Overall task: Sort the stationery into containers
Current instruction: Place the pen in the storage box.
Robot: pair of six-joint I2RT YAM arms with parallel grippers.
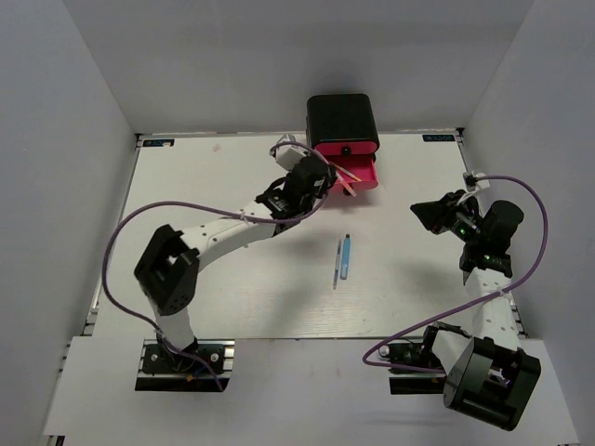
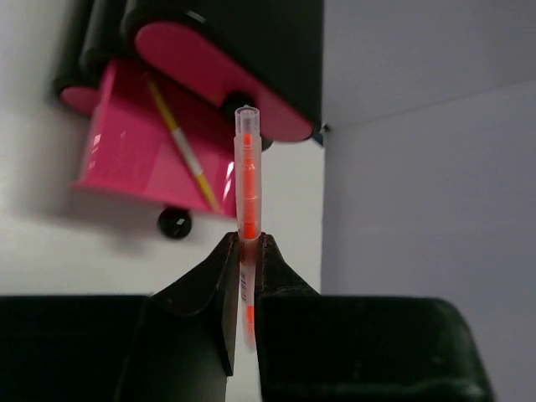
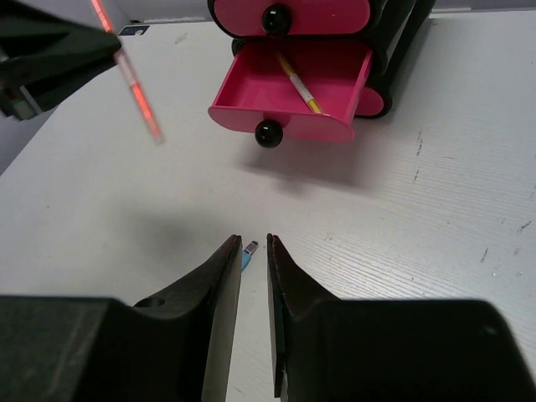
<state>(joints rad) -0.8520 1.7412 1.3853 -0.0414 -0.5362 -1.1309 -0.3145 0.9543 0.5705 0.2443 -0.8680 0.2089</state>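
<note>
- Mid-table [image 1: 279, 297]: slim grey-blue pen [image 1: 336, 269] and light blue marker [image 1: 345, 257] lie just beside each other, well apart from cabinet [image 1: 342, 116].
- Right gripper [image 3: 251, 241]: jaws slightly apart, nothing between.
- Left gripper [image 2: 247, 241]: jaws pinch pink-orange pen [image 2: 247, 167] around its middle; pen is off table, near open drawer [image 3: 251, 92].
- Step, as judged: put pen in drawer. Bring pen past knob [image 3: 268, 134], fully over drawer, tilt flatter, release low.
- Open drawer holds yellow stick [image 3: 297, 82], lying diagonal.
- Closed drawer [image 3: 289, 12] above: contents hidden.

Overhead camera looks down on the table [image 1: 232, 279]; both wrist cameras face the open drawer [image 3: 310, 130].
</note>
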